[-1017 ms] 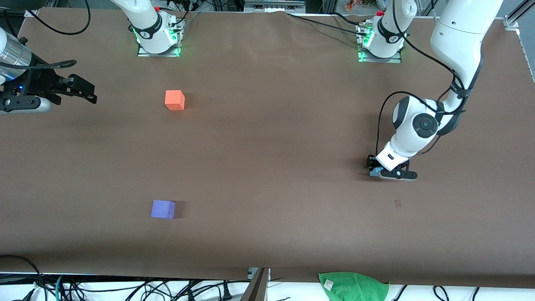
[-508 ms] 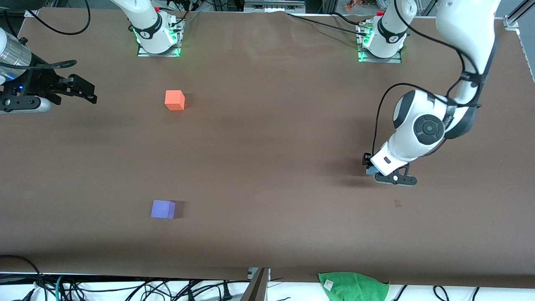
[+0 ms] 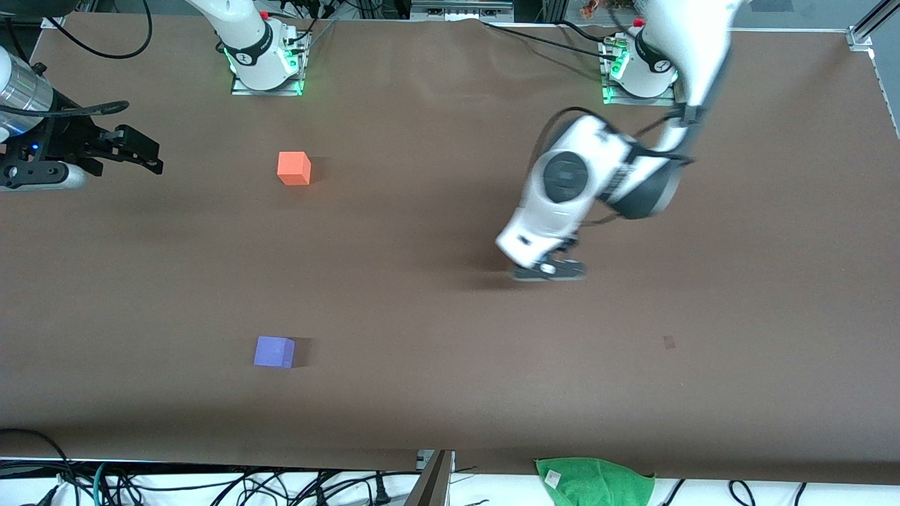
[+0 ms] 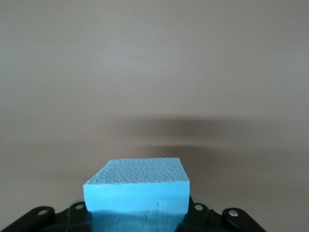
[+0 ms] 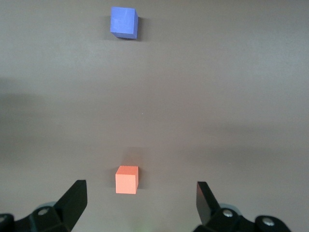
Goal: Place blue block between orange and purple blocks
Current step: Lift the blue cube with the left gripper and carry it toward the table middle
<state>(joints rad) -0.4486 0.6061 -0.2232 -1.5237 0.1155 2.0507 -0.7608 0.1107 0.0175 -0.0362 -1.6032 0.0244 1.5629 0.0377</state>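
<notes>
My left gripper is shut on the blue block and holds it over the middle of the table. In the front view the block is hidden under the hand. The orange block sits toward the right arm's end, farther from the front camera. The purple block sits nearer to the front camera, roughly in line with it. My right gripper is open and empty, and it waits at the right arm's end of the table. Its wrist view shows the orange block and the purple block.
A green cloth lies at the table's front edge. The arm bases stand along the back edge with cables. A small dark mark is on the brown table cover toward the left arm's end.
My left arm has swung from the left arm's end toward the table's middle, carrying the blue block. The right arm and the orange and purple blocks have not moved.
</notes>
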